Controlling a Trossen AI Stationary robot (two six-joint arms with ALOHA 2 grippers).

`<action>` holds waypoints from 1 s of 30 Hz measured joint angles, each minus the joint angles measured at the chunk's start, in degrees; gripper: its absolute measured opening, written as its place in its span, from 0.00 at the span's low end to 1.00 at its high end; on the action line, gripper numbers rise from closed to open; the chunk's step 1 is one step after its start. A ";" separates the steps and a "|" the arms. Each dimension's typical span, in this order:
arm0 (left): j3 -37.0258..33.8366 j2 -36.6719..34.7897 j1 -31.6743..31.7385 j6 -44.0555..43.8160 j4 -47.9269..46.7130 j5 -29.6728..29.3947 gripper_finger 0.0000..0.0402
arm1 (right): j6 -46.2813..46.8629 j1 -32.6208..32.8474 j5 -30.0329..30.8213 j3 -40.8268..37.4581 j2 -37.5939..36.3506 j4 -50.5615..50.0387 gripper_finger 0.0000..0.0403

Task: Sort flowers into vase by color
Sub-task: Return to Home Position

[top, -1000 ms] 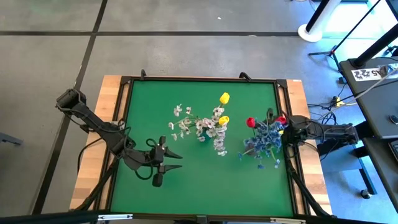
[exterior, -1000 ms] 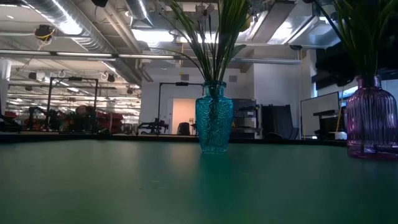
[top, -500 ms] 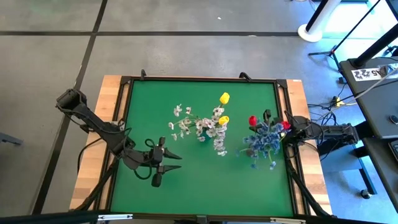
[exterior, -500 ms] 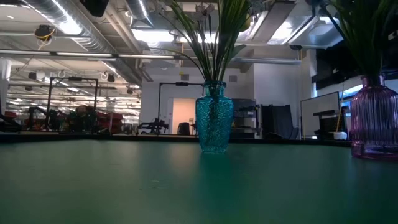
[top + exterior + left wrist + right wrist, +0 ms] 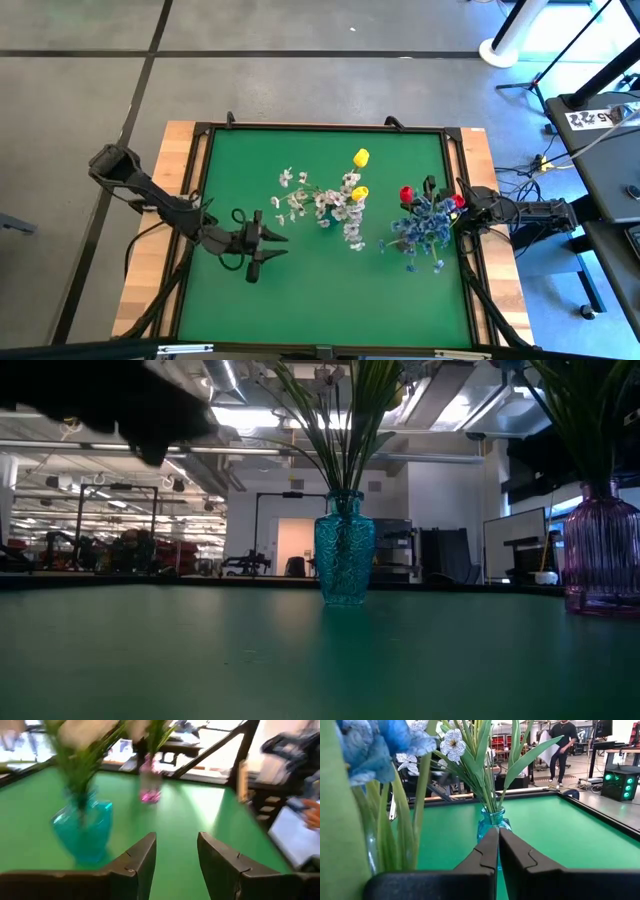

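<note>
A: Which step?
B: Homing, I'd say. Sorting looks done: white sprigs (image 5: 318, 203) and yellow tulips (image 5: 361, 157) in the teal vase (image 5: 345, 550) at the middle of the mat (image 5: 300, 300), blue sprigs (image 5: 420, 232) and red tulips (image 5: 406, 194) in the purple vase (image 5: 600, 550) near its right edge.
A: Grippers?
B: Over the mat's left half, left gripper (image 5: 176, 839) spread, empty. Beside the blue bouquet, right gripper (image 5: 498, 832) pressed together on nothing.
A: Next?
B: Retract both; right must clear those blooms.
A: Views?
B: High shows blossoms, hides vases. Low shows vases, crops blossoms.

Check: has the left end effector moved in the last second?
Yes. The left end effector shifted up-picture in the high view, toward the white sprigs.
</note>
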 joint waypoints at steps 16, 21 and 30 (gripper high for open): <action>-16.92 -42.44 10.31 4.19 -16.46 7.54 0.01 | -0.01 0.01 -0.13 -0.02 0.00 0.17 0.05; -21.39 -55.28 12.30 4.55 -23.45 9.14 0.01 | -0.01 -0.01 -0.18 -0.02 0.00 0.20 0.05; -21.37 -61.36 23.52 7.35 -26.92 16.95 0.00 | -0.01 0.01 -0.19 -0.02 0.00 0.22 0.05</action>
